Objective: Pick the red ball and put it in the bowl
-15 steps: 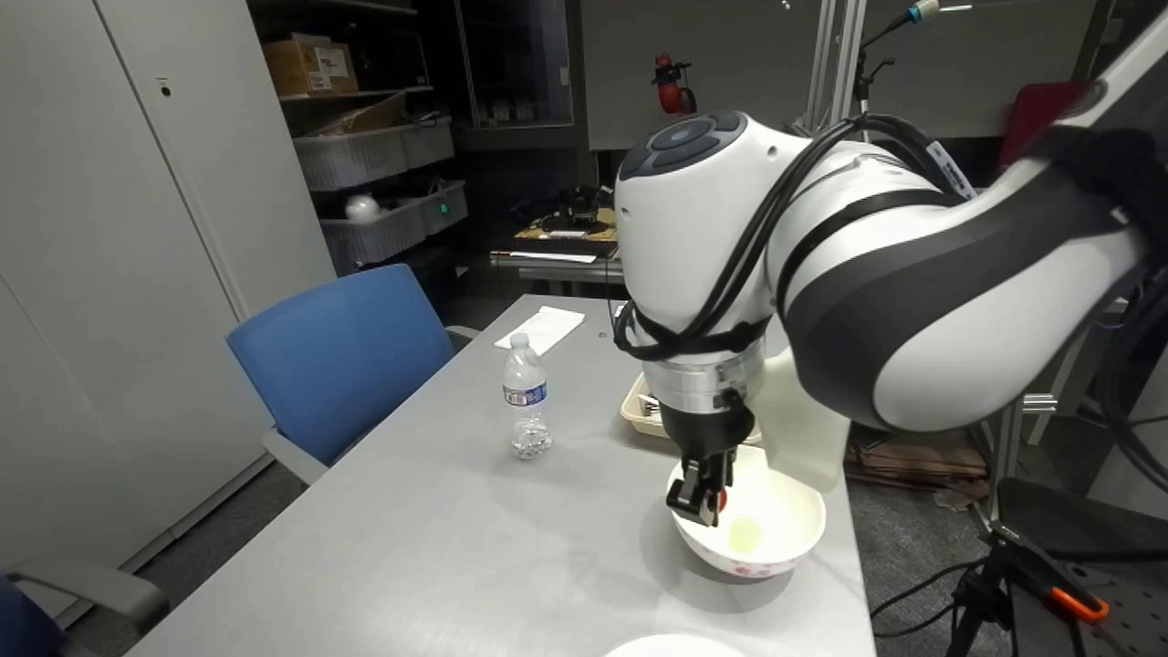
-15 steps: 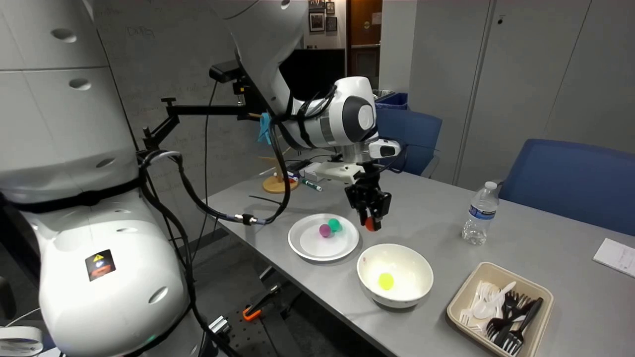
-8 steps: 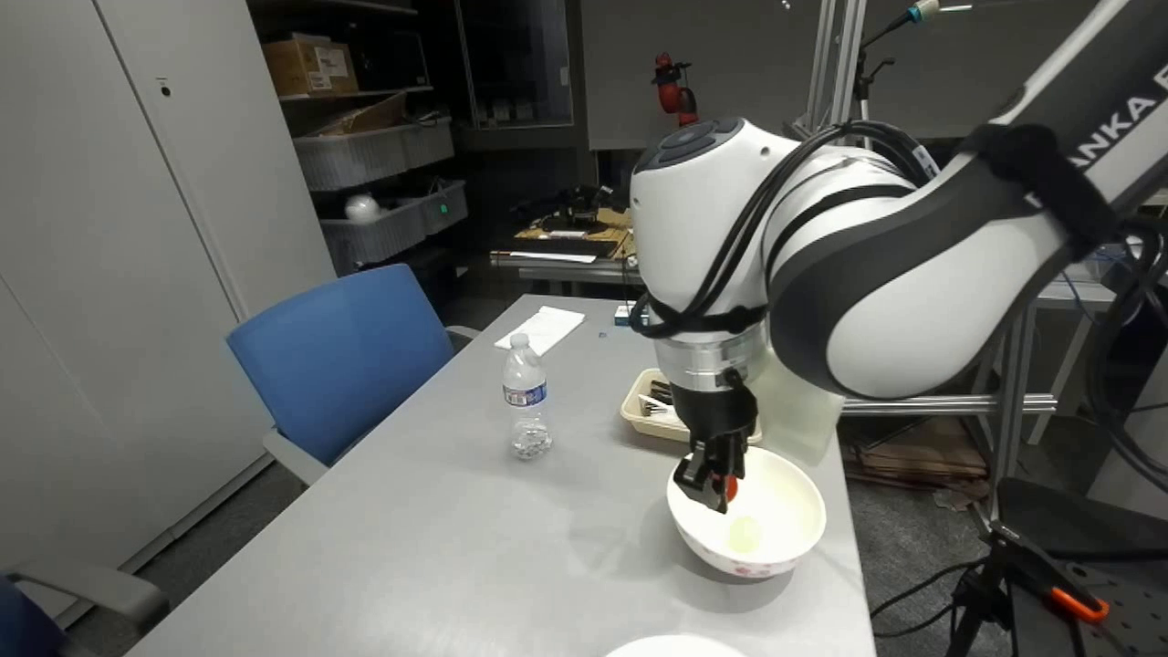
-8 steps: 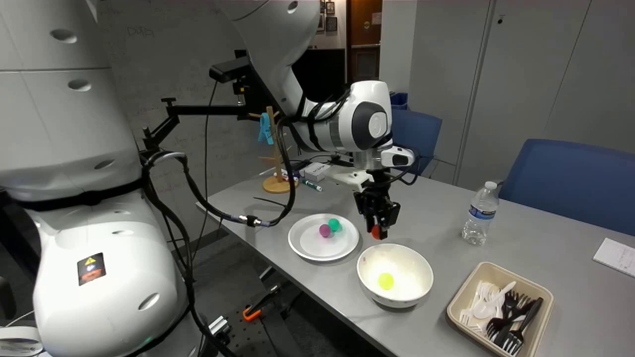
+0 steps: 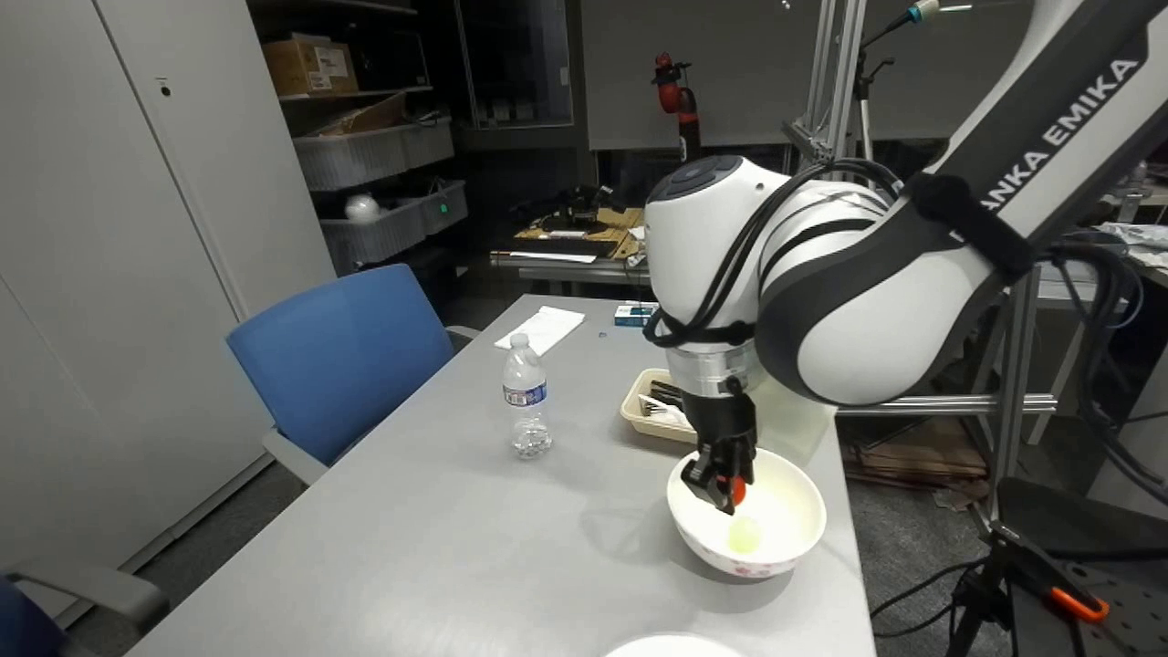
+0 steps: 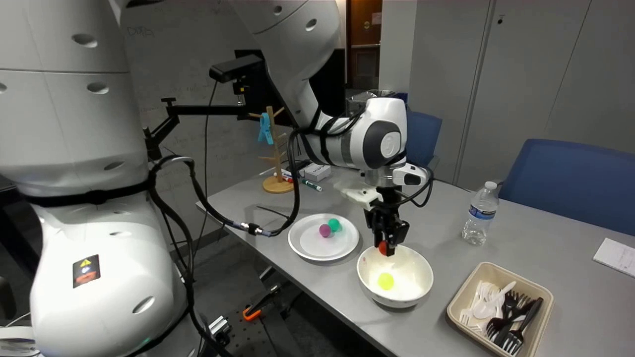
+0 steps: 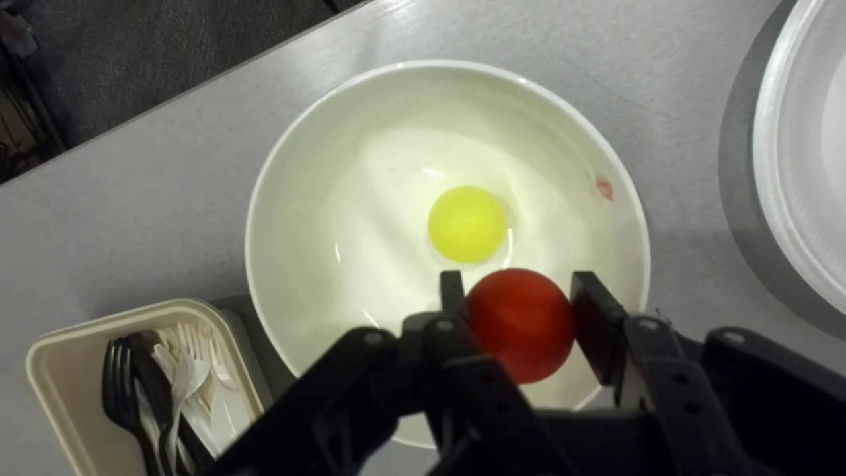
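Note:
The red ball (image 7: pixel 519 327) sits between the two fingers of my gripper (image 7: pixel 519 285), which touch it on both sides. The gripper (image 6: pixel 385 249) with the ball (image 6: pixel 382 248) is over the far rim of the white bowl (image 6: pixel 395 299), seen in an exterior view. In the wrist view the ball is over the lower right part of the bowl (image 7: pixel 317 192), above its inside. In an exterior view the gripper (image 5: pixel 721 491) partly covers the ball (image 5: pixel 738 493), in front of the bowl (image 5: pixel 792 545). A yellow ball (image 7: pixel 466 225) lies in the bowl.
A white plate (image 6: pixel 305 248) with a green ball (image 6: pixel 334 225) and a purple ball (image 6: pixel 325 230) stands beside the bowl. A beige tray (image 6: pixel 488 273) of plastic cutlery is on the bowl's other side. A water bottle (image 6: pixel 480 215) stands upright farther off. The table edge (image 7: pixel 165 106) runs near the bowl.
My gripper, with the red ball between its fingers, has moved down and toward the bowl, from beyond its far side to over its rim. The bowl, plate and tray have not moved.

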`<control>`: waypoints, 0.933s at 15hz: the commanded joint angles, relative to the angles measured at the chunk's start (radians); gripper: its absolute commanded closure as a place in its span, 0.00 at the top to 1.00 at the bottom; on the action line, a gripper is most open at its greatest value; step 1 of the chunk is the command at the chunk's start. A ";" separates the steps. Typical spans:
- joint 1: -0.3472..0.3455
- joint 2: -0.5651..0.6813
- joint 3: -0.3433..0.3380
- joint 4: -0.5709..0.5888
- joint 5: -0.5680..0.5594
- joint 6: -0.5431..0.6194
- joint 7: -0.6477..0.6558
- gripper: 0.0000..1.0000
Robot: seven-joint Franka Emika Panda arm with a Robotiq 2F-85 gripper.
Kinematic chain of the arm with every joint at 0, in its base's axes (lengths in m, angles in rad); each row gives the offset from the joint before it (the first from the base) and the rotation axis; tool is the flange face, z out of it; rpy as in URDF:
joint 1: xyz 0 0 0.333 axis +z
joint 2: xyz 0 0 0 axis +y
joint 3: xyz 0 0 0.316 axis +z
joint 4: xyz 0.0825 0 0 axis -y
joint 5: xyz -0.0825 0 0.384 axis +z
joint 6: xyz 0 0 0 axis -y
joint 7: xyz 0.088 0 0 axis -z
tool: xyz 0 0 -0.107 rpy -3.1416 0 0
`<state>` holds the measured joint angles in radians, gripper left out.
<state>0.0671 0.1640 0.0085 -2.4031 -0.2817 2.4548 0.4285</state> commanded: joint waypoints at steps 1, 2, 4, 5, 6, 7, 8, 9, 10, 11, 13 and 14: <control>-0.011 0.045 -0.022 0.009 0.038 0.047 -0.029 0.18; -0.012 0.053 -0.028 0.009 0.040 0.055 -0.030 0.18; -0.013 0.069 -0.038 0.008 0.047 0.073 -0.031 0.18; -0.015 0.075 -0.043 0.010 0.054 0.078 -0.033 0.18; -0.017 0.081 -0.047 0.010 0.060 0.083 -0.034 0.18; -0.018 0.086 -0.052 0.010 0.061 0.090 -0.031 0.18; -0.018 0.090 -0.057 0.009 0.064 0.096 -0.031 0.18; -0.018 0.098 -0.061 0.005 0.067 0.104 -0.027 0.18; -0.018 0.103 -0.065 0.004 0.072 0.109 -0.027 0.18; -0.018 0.109 -0.068 0.003 0.075 0.115 -0.025 0.18; -0.017 0.118 -0.073 0.003 0.081 0.119 -0.026 0.18; -0.016 0.121 -0.074 0.004 0.086 0.121 -0.025 0.18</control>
<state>0.0540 0.2665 -0.0577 -2.4026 -0.2359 2.5418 0.4285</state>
